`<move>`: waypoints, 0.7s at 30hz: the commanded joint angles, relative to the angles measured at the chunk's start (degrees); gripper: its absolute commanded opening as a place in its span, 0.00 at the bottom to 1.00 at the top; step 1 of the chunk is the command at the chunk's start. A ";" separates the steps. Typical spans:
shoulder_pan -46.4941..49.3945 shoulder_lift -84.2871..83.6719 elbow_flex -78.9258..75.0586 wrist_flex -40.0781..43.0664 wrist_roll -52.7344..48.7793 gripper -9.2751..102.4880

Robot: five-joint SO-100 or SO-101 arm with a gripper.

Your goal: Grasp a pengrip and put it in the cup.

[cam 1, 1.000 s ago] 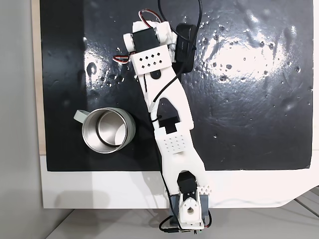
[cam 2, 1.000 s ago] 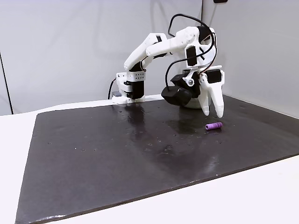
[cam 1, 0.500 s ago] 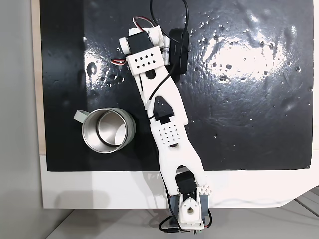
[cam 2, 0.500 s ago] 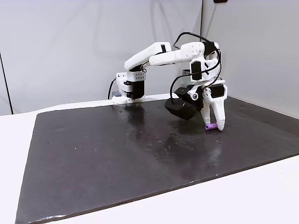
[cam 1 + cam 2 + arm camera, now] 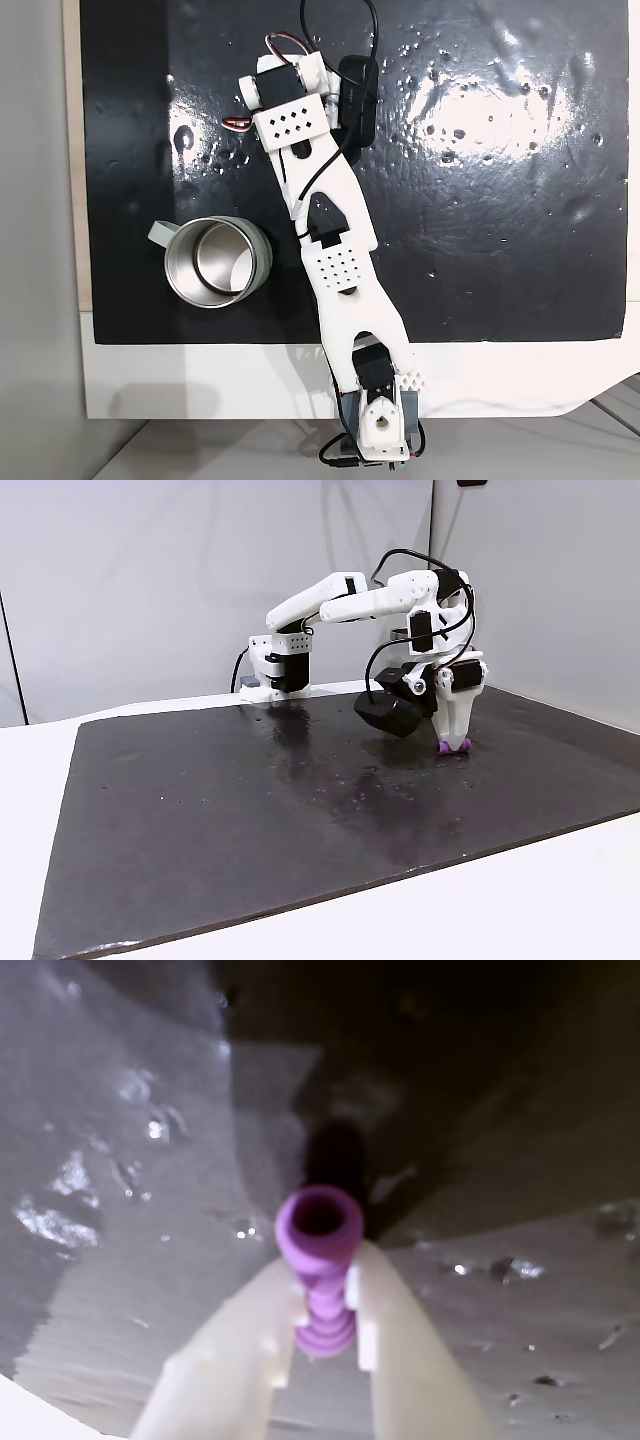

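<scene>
Toward the left of the overhead-style fixed view, the cup (image 5: 218, 263) stood upright on the black mat (image 5: 480, 200), its steel mouth open to the camera and its small handle pointing to the upper left. Just to its right, and not touching it, the white arm (image 5: 335, 260) stretched from its base at the bottom edge up and to the left across the mat, with a black camera module beside its far end.

On the side-on fixed view the arm arched over from its base at the back of the mat (image 5: 200, 810) and came down with the gripper (image 5: 453, 744) pointing straight at the surface. Its two white fingers were drawn close together, and the pengrip (image 5: 452, 747) showed as a small purple spot between their tips, right at the mat; whether it rested on the mat or sat just clear could not be told.

At the wrist view the two pale fingers (image 5: 240, 1345) rose from the bottom edge and pinched the pengrip (image 5: 320, 1260) between them, gripper (image 5: 325, 1315) clamped on its ribbed body. The purple tube's hollow end faced the camera, past the fingertips, above the wet-looking dark mat (image 5: 120, 1160).
</scene>
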 commanded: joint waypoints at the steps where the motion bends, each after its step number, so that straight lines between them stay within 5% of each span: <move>1: -0.18 3.16 -0.70 0.62 0.35 0.08; 21: 5.45 59.94 28.30 0.97 0.44 0.08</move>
